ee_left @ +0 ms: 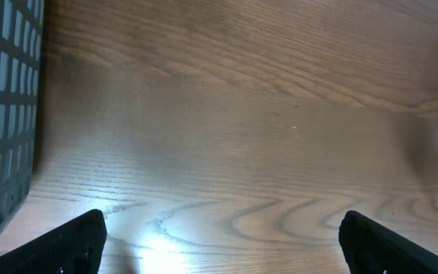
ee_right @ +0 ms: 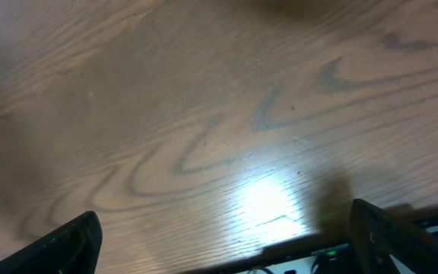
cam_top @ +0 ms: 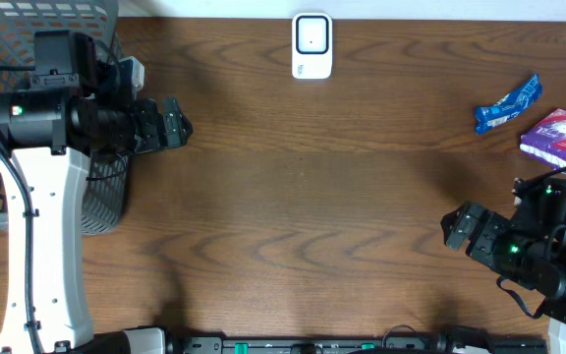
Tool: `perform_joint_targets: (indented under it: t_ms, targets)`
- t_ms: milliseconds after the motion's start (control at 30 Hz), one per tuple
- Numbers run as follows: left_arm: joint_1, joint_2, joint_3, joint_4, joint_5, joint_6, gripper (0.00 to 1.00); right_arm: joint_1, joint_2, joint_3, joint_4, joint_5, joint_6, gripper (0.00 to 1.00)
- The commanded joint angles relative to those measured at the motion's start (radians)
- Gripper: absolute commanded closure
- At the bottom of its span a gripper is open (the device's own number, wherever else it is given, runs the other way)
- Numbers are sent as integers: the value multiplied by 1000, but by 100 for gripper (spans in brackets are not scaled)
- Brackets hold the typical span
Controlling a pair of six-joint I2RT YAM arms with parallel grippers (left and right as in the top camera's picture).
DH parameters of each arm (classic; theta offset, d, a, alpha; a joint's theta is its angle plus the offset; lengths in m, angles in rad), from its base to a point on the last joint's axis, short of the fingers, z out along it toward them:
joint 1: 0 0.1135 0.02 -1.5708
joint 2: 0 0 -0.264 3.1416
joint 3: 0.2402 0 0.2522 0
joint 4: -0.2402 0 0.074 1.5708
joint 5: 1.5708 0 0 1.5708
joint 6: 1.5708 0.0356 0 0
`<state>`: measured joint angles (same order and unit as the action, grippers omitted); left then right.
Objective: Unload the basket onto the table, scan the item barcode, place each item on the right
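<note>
Two sets of jaws stand wide apart, with only bare table (cam_top: pixel 303 197) between them. The left gripper (cam_top: pixel 177 126) is at the left of the overhead frame, just beside the basket (cam_top: pixel 104 202). The right gripper (cam_top: pixel 455 228) is at lower right. At the right edge, above it, a blue packet (cam_top: pixel 508 104) lies near a purple pack (cam_top: pixel 561 135). The scanner (cam_top: pixel 311 45) is at top centre.

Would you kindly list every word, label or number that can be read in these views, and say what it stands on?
No text can be read in any view.
On the blue packet: print too small and blurred to read.
On the purple packet: print blurred, unreadable.
On the white scanner: no legible marking.
</note>
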<state>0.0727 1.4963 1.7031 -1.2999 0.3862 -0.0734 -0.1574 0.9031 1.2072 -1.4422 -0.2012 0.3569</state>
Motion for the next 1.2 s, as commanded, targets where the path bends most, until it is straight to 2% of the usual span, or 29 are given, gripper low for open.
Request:
perform_joint_targets:
  t_ms: [0,100,200,367,700,900,1167]
  targets:
    - [-2,4,3,-1,-6,13,2,9,-3,-7,3,14,-60,1]
    - [-2,4,3,-1,-6,13,2,14,-17,-28,24,15,-66,1]
    - [-2,4,3,-1,-6,13,2,38,-80,-95,126,-9,-117,1]
    - [-2,4,3,-1,-6,13,2,61,-302,-300,367,-50,-157,1]
    - [-2,4,3,-1,-6,13,2,62,-702,-677,723,-86,-157,1]
    - [-2,4,3,-1,-6,13,2,100,-801,-867,1004,-85,-170,1]
    - [-2,4,3,-1,-6,13,2,123,-898,-1066,1279,-62,-179,1]
